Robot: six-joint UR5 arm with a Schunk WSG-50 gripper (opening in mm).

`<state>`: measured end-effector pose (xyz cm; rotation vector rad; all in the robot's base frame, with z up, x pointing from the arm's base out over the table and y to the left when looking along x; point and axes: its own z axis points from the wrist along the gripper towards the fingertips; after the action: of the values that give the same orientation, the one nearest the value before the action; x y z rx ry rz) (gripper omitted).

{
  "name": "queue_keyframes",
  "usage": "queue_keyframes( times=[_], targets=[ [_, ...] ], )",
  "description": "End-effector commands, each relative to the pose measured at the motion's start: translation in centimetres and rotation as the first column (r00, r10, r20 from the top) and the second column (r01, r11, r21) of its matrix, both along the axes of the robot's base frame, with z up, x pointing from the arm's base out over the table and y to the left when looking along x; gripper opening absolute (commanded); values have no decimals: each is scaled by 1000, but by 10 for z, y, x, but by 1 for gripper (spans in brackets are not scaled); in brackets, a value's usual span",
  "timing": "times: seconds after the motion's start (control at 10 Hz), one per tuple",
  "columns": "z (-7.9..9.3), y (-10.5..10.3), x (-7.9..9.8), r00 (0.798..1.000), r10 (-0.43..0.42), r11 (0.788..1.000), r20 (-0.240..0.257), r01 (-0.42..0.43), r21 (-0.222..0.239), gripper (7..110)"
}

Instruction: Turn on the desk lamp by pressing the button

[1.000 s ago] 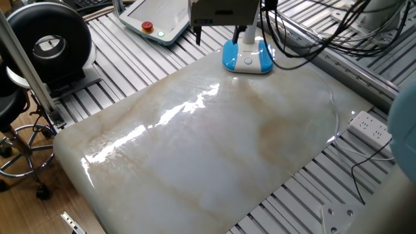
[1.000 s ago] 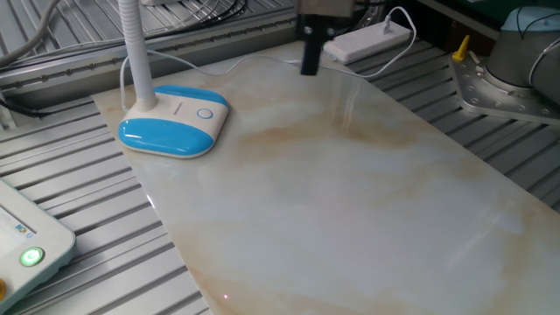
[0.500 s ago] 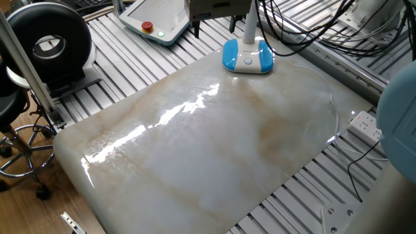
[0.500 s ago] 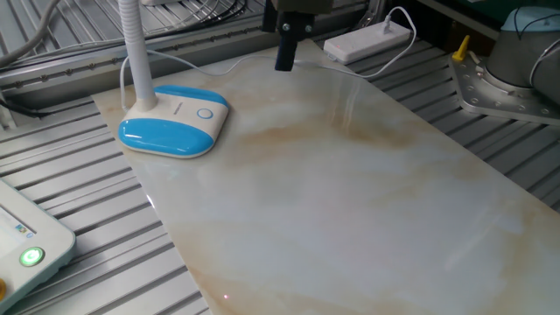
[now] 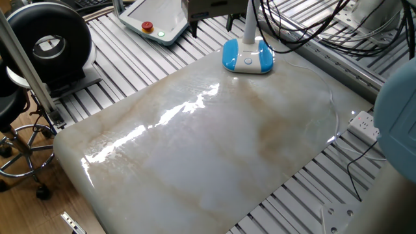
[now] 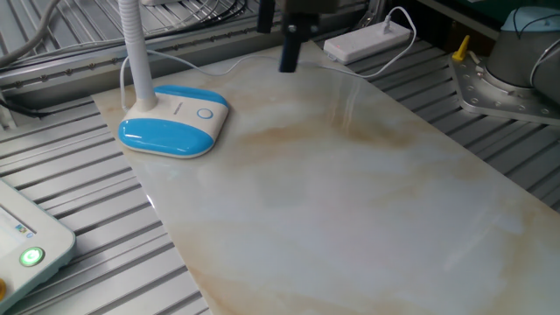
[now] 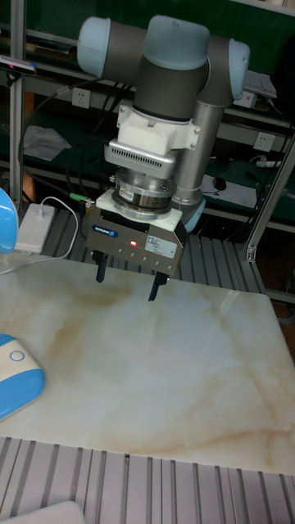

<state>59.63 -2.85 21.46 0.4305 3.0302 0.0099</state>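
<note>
Lamp [image 5: 247, 56] — blue-and-white base stood near one corner of the marble slab [image 5: 214, 149], flat on its surface; a round button [image 6: 204, 113] is seen on the white top of the base. A slim white neck [image 6: 133, 48] rises upright from the base and is cut off by the frame edge. A thin white cord [image 6: 197, 66] is trailed along the slab's edge behind the base.

Gripper [image 7: 129, 284] — held above the slab, fingers pointed straight down, well apart from the lamp and clear of the surface. A wide gap is shown between the two dark fingers [image 7: 101, 270] in the tall view; nothing is held. A small red light is lit on its housing.

Pendant [image 5: 156, 19] — white, with a red button, laid on the slatted frame beyond the slab's lamp corner.

Power strip [image 6: 367, 39] — white, set off the slab's far edge.
</note>
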Motion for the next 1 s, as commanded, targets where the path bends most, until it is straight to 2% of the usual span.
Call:
queue_keyframes(
  times=[0.0, 0.1, 0.2, 0.3, 0.4, 0.5, 0.6, 0.7, 0.8, 0.9],
  targets=[
    [1, 13, -14, 998, 30, 998, -55, -27, 50, 88],
    [0, 13, -13, 998, 23, 999, -55, -21, 48, 88],
    [-1, 10, -5, 999, -27, 999, -26, 28, 39, 88],
    [0, 6, 4, 999, -38, 999, 5, 38, 17, 88],
    [-1, 4, 3, 999, -46, 999, -5, 46, 2, 88],
    [0, 14, 6, 999, 50, 998, 10, -51, 38, 110],
    [1, 37, -4, 986, 168, 978, -9, -166, 123, 110],
    [2, 42, -5, 993, 114, 983, -17, -110, 148, 110],
    [2, 37, 3, 995, 102, 987, 11, -102, 124, 110],
    [0, 29, -2, 995, 102, 991, -14, -101, 93, 110]
  ],
)
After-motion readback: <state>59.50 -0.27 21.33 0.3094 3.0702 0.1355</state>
